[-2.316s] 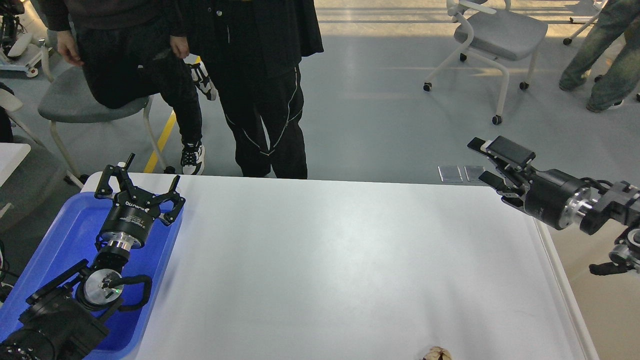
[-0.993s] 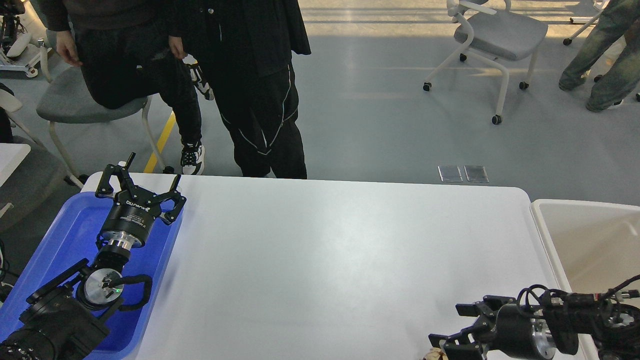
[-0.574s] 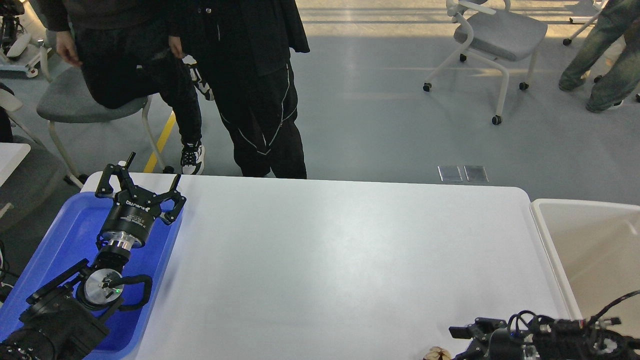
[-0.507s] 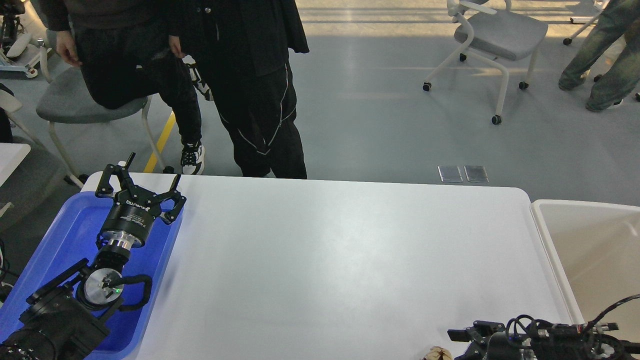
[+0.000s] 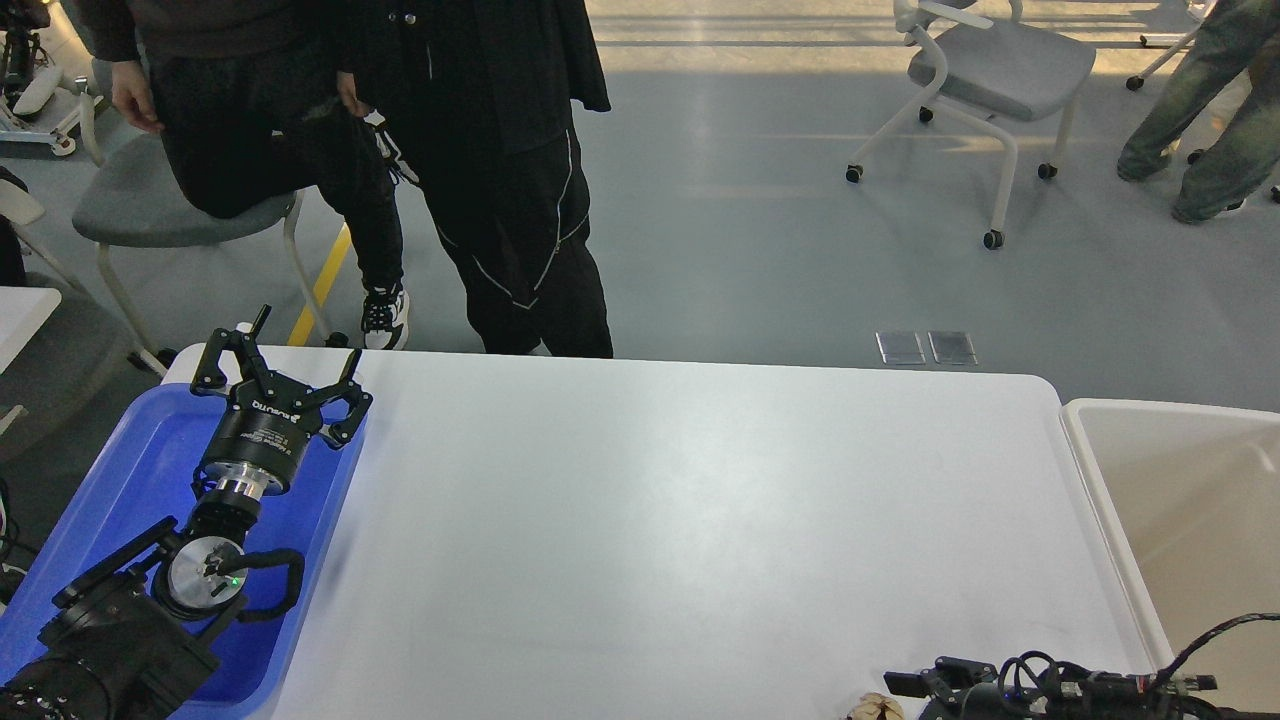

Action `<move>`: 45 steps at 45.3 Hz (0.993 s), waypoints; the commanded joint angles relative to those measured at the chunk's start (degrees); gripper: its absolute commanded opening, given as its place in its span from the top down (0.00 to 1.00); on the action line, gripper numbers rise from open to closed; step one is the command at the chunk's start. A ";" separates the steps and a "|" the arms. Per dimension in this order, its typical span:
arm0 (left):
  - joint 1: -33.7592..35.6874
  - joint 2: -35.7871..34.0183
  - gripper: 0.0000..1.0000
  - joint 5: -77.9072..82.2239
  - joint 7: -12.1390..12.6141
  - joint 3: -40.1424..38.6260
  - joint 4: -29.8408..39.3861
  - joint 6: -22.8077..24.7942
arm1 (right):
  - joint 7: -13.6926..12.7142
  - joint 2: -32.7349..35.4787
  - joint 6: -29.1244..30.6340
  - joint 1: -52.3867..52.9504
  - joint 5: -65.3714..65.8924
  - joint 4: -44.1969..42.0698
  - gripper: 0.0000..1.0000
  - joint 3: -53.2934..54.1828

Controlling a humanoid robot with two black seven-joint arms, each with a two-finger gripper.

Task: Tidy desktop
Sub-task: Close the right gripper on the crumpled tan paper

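Note:
The white desktop [image 5: 680, 500] fills the middle of the head view. A small crumpled beige thing [image 5: 875, 708] lies at its near edge, cut off by the frame. My right gripper [image 5: 915, 692] is low at the bottom edge just right of that thing; only one dark finger [image 5: 903, 684] shows, so I cannot tell how its jaws stand. My left gripper [image 5: 290, 360] is open and empty, held above the far right corner of the blue tray [image 5: 120, 470].
A cream bin with a white rim [image 5: 1092, 470] stands off the desktop's right end. Two people in black [image 5: 500, 150] stand at the far edge. Grey chairs [image 5: 990, 60] stand on the floor behind.
My right arm has swung down from above the bin's far corner to the desktop's near right edge and keeps sinking out of view. The left arm has not moved.

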State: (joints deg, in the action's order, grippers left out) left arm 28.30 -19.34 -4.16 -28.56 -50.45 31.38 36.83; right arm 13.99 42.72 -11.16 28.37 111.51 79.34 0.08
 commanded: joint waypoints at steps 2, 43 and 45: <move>0.00 0.00 0.00 0.02 0.00 0.00 0.00 0.00 | 0.08 -1.06 -3.69 -1.64 1.42 -1.99 0.08 -0.43; 0.00 0.00 0.00 0.02 0.00 0.00 0.00 0.00 | 2.27 2.18 -6.86 -1.03 -0.77 -1.38 1.00 0.28; 0.00 0.00 0.00 0.02 0.00 0.09 0.00 0.00 | 2.27 3.41 -6.69 -0.24 -1.65 -0.59 1.00 0.28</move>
State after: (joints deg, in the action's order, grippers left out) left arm 28.30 -19.34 -4.13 -28.56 -50.38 31.38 36.83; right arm 16.00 42.86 -18.05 26.09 112.77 75.44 -0.24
